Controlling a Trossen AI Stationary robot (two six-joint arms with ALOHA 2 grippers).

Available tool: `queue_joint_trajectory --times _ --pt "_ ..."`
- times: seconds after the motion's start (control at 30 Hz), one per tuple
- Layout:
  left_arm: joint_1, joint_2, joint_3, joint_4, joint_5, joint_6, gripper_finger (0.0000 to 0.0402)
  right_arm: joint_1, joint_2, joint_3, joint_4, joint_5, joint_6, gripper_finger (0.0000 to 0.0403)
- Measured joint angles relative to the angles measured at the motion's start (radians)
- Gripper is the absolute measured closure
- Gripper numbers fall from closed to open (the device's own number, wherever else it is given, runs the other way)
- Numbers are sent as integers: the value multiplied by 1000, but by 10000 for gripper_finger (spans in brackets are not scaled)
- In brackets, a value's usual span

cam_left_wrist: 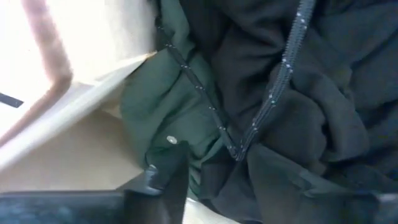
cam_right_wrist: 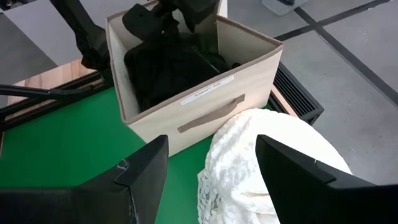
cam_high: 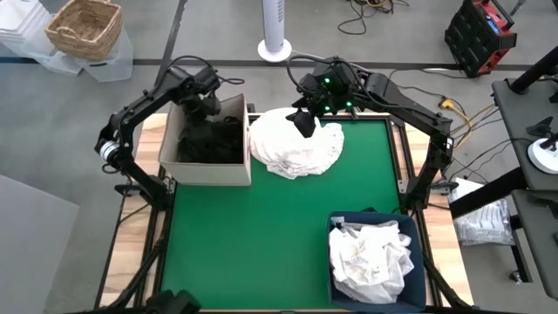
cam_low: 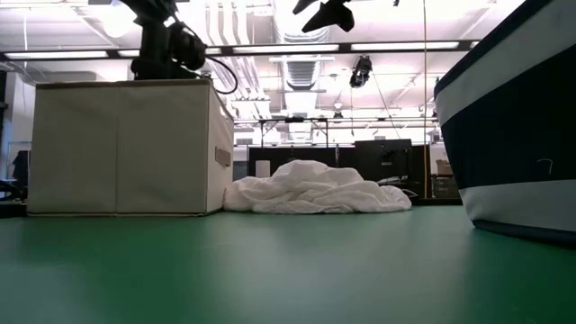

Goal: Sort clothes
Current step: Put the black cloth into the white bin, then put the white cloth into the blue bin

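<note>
One white garment pile [cam_high: 295, 146] lies directly under your right gripper [cam_high: 305, 124], jaws spread, near the tabletop's far edge.

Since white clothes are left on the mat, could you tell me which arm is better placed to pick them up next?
Probably the right. The right gripper hangs open directly above the white clothes pile, while the left gripper is open down in the beige box over the dark clothes.
</note>
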Motion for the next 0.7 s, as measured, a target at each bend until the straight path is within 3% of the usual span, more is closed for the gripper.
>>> queue_joint_trajectory --times 0.23,0.53,0.7 --pt "0 -51 0 -8 -3 -65 206 0 0 0 0 0 -2 170" --pt "-3 -151 4 -7 9 -194 196 0 -6 0 -3 0 -3 170" --pt "-3 -203 39 109 209 -315 196 0 -44 0 -15 0 -16 170"
